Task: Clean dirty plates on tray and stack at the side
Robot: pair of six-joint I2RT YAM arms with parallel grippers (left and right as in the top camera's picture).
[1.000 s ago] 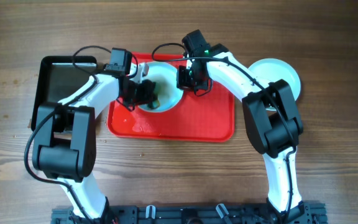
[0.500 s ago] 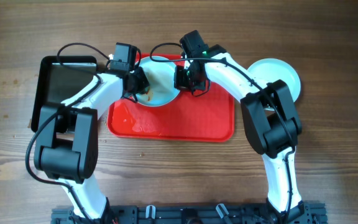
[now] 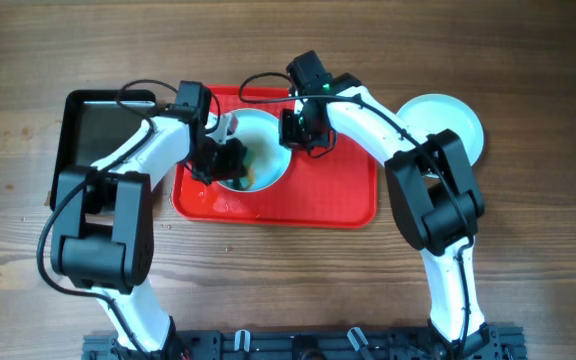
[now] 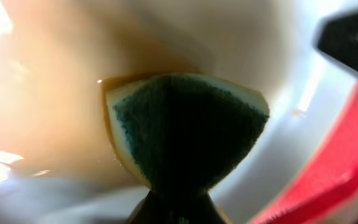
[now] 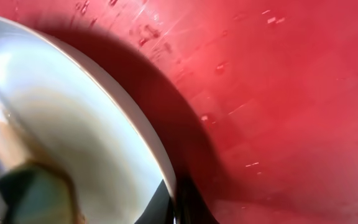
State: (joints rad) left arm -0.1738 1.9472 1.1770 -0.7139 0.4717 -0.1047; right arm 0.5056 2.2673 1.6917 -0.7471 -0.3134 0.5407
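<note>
A pale plate [image 3: 266, 150] lies on the red tray [image 3: 338, 195], with orange-brown sauce smeared inside it [image 4: 48, 99]. My left gripper [image 3: 230, 160] is shut on a green and yellow sponge [image 4: 185, 130] that presses on the plate's inside. My right gripper [image 3: 295, 135] is shut on the plate's right rim [image 5: 160, 168]. That edge stands a little above the tray [image 5: 278, 93] and casts a shadow. The sponge [image 5: 30, 193] also shows at the bottom left of the right wrist view. Another pale plate [image 3: 458, 120] rests on the table to the right of the tray, partly behind my right arm.
A glossy black tray [image 3: 98, 130] sits on the wooden table left of the red tray. Small wet specks dot the red tray's front part [image 3: 228, 205]. Both arms reach in over the tray's back half.
My left gripper swept the sponge toward the plate's far left rim, then back down across its middle. The right gripper kept its hold on the rim.
</note>
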